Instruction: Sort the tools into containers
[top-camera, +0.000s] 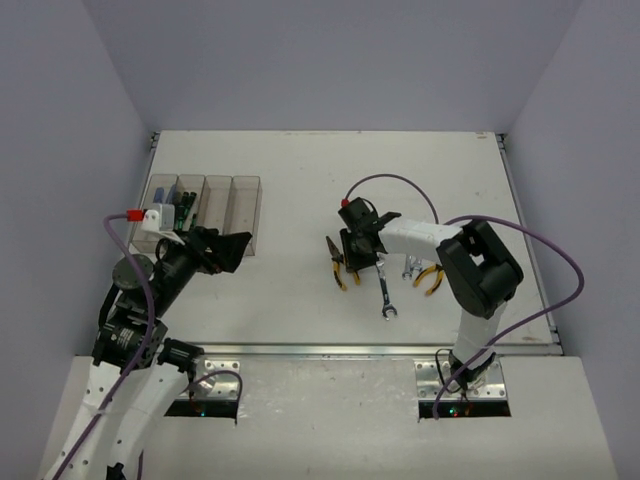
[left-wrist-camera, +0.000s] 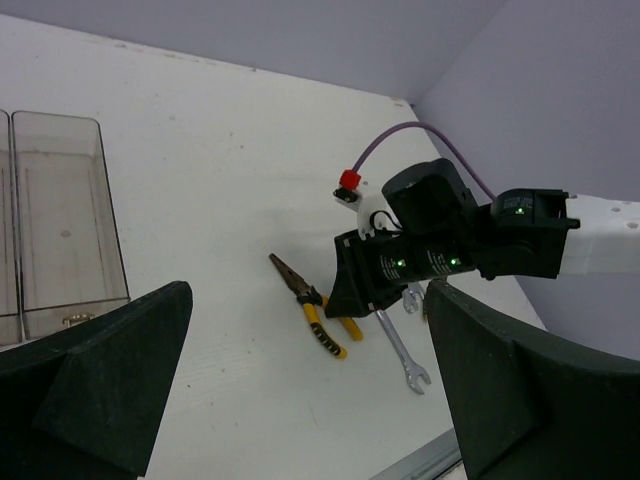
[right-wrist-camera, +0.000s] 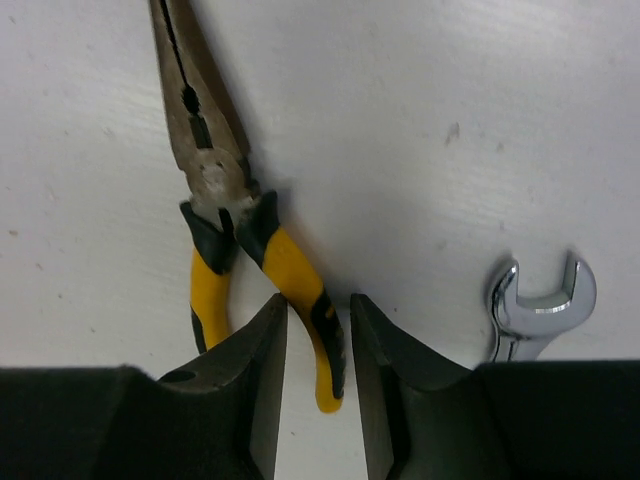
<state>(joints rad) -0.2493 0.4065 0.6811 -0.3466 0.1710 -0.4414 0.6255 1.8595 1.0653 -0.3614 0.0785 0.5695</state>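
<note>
Nearest, wrench (top-camera: 385, 292): lying on table (top-camera: 300, 300), just beside right gripper (right-wrist-camera: 318, 305).
Right gripper: hovering low, fingers slightly parted, straddling one pliers (right-wrist-camera: 215, 180) handle without squeezing.
Pliers: lying flat on table.
Left gripper (left-wrist-camera: 308, 295): hanging spread wide, holding nothing.
Bins (top-camera: 245, 200): sitting far left.

Left arm (top-camera: 130, 330), right arm (top-camera: 480, 270): black joint housings, white link shells. Purple cable (top-camera: 400, 183) looped along each, with a red plug (top-camera: 345, 202) at the wrist. Green indicator lights (left-wrist-camera: 400, 264) on the right wrist housing. Fingers (right-wrist-camera: 250, 400): matte black, wedge-shaped. Silver base plates (top-camera: 430, 372), screwed.
</note>
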